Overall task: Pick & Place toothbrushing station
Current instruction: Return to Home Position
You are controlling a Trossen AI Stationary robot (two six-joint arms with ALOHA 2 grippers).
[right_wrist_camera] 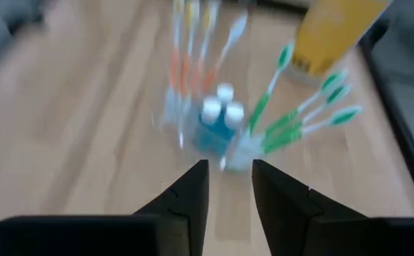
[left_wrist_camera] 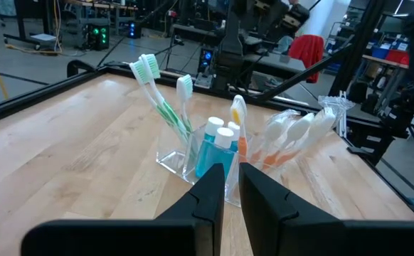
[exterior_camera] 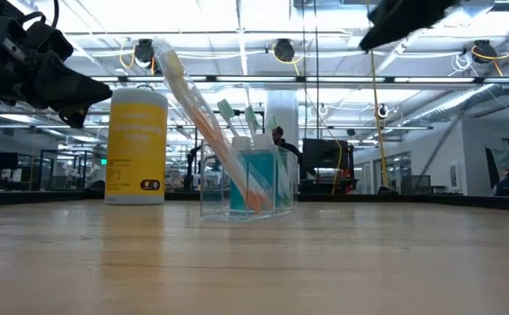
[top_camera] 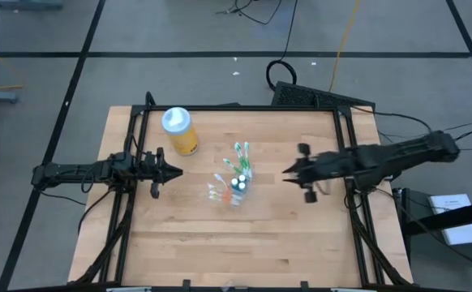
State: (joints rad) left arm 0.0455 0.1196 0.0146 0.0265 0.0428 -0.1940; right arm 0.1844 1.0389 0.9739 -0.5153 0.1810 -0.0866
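We are looking at a small clear plastic cup that is standing near the middle of the wooden table, between the two arms. Green toothbrushes are leaning out of one side of it, heads up and fanning toward the table's far edge. Orange and white toothbrushes are slanting out of the opposite side. Teal white-capped tubes are standing upright inside the cup between the two bundles. A yellow bottle with a pale blue lid is standing upright on the table, apart from the cup, toward the far left corner. The left gripper is hovering above the table on the left side, pointing at the cup and well apart from it. We are seeing its fingers drawn almost together, with only a thin slit between them and nothing in it. The right gripper is hanging raised on the right side, facing the cup from the other way. Its fingers are sitting a little apart and are gripping nothing.
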